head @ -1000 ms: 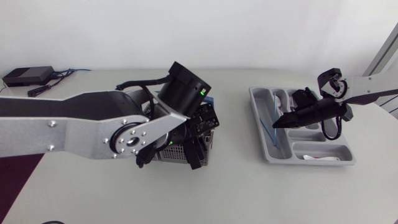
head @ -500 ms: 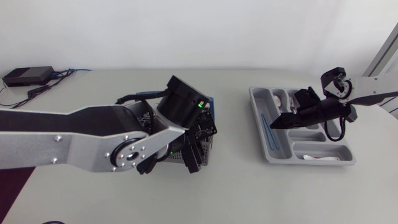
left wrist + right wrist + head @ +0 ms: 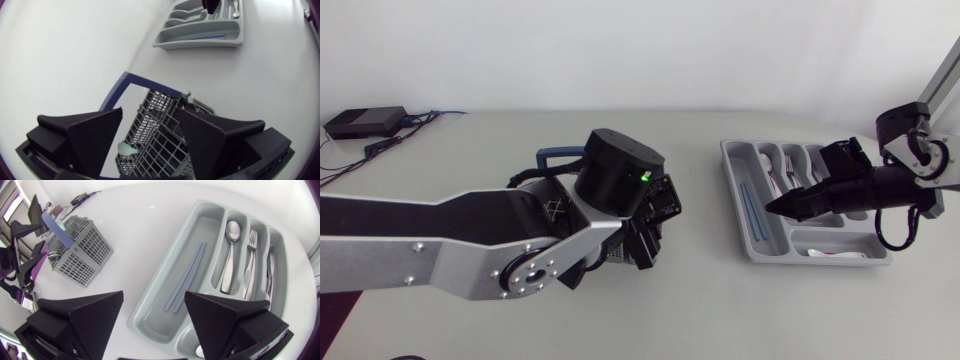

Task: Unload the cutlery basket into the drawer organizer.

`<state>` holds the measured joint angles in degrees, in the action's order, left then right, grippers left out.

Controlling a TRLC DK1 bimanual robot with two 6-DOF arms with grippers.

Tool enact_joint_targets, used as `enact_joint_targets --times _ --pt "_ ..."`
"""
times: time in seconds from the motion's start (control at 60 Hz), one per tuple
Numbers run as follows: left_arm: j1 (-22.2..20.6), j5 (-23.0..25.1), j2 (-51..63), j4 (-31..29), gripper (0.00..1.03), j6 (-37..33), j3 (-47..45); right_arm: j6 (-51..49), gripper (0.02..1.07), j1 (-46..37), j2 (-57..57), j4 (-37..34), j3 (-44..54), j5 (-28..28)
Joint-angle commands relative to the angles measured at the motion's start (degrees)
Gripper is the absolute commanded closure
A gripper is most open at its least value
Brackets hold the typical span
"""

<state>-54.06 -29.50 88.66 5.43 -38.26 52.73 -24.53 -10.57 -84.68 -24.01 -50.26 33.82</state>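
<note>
The grey cutlery basket [image 3: 165,135] with a blue handle [image 3: 116,92] sits directly under my open left gripper [image 3: 150,112]. It holds a pale teal piece [image 3: 125,148] and a metal piece [image 3: 189,98]. In the head view my left arm covers most of the basket [image 3: 620,255]; the left gripper [image 3: 655,215] hangs above it. The grey drawer organizer [image 3: 740,150] lies at the right. Two blue chopsticks [image 3: 187,277] lie in its long compartment. My right gripper [image 3: 775,207] hovers open over it, holding nothing [image 3: 154,297].
The organizer's other slots hold a spoon [image 3: 231,250], a fork [image 3: 250,255] and a knife [image 3: 270,270]; a white piece [image 3: 835,253] lies in the cross compartment. A black box [image 3: 365,122] with cables sits at the far left.
My right gripper opened and let the blue chopsticks drop into the long compartment, then drew back to the right. My left arm stayed over the basket.
</note>
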Motion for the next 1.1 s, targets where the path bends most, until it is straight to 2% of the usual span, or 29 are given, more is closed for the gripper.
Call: enact_joint_targets --times 0.0,0.25,0.533,1.083 --pt "-0.2 -0.7 0.2 2.0 0.12 -2.1 -2.5 -2.0 0.17 1.7 5.1 -0.1 4.1 0.7" --pt "0.1 -0.7 0.4 4.1 0.12 -2.2 -4.0 -7.4 0.15 8.3 18.9 -0.2 12.6 2.8" --pt "-0.4 -0.7 -0.3 4.4 0.12 -2.4 -5.1 -7.7 0.15 15.5 24.6 -0.3 17.4 2.9" --pt "-2.5 -0.7 -4.3 3.6 0.12 -2.5 -6.9 -6.1 0.15 24.2 28.8 -0.8 18.7 1.6"
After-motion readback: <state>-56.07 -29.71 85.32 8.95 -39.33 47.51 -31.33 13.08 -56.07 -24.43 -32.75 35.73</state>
